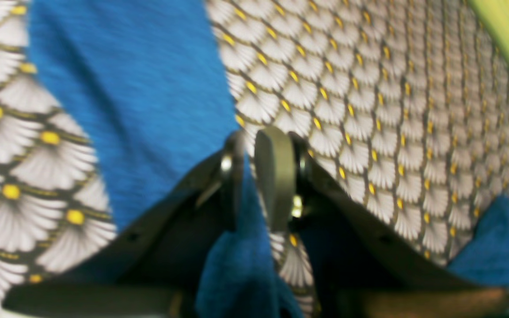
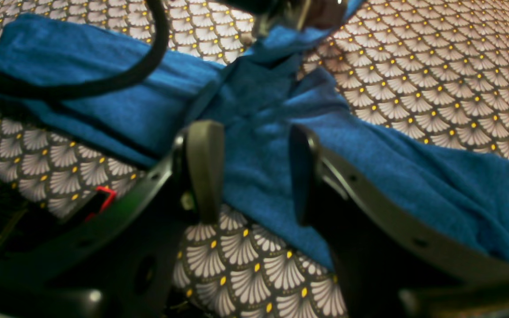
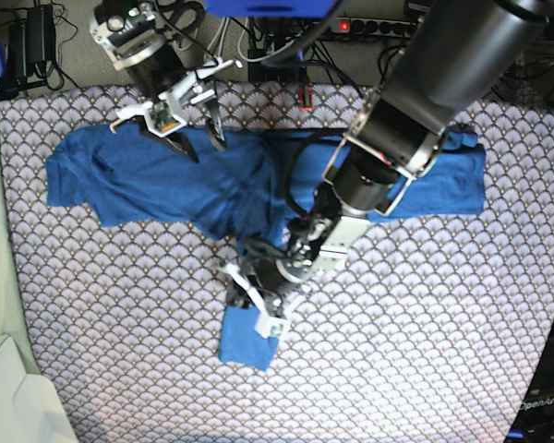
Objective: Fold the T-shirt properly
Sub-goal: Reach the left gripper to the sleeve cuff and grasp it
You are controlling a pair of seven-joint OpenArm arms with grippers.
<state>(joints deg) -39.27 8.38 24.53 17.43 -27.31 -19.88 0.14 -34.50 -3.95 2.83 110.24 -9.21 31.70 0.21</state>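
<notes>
Shirt (image 3: 157, 175) spread across far half of cloth (image 3: 425, 323), one strip trailing toward near-centre. Left gripper (image 1: 249, 152) nearly closed above shirt fold at that strip. Right gripper (image 3: 196, 129) spread, nothing held, above shirt far edge. Bare cloth to both near corners.

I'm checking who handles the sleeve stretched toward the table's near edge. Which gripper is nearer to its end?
Left. The left gripper is just above that sleeve; the right gripper hovers open over the shirt's far edge.
</notes>
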